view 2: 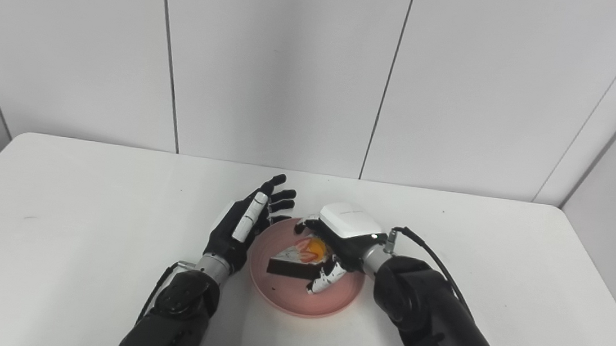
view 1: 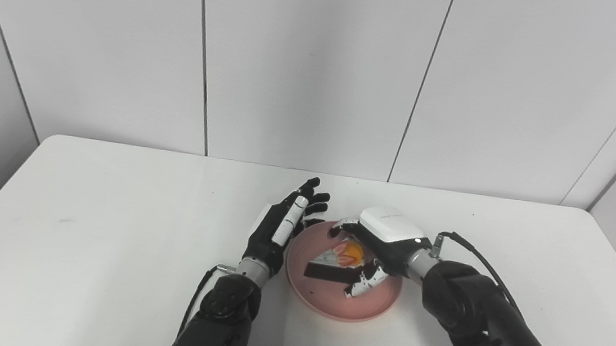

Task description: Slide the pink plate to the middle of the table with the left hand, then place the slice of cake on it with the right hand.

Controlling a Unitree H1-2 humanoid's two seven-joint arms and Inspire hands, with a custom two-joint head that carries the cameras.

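Observation:
A pink plate [view 1: 329, 306] lies at the middle of the white table [view 1: 111, 222]. On it rests the slice of cake [view 1: 334, 261], white on top with red and orange fruit and a dark band along its near side. My right hand [view 1: 387, 232] reaches over the plate from the right and curls around the slice, fingers on the far side and thumb against the near end of the dark band. My left hand [view 1: 281, 228] stands open on its edge beside the plate's left rim, fingers spread and pointing away from me. Whether it touches the rim is unclear.
The table [view 2: 54, 227] carries nothing else. A white panelled wall [view 1: 318, 66] rises right behind its far edge. Both forearms come in over the table's near edge, one on each side of the plate.

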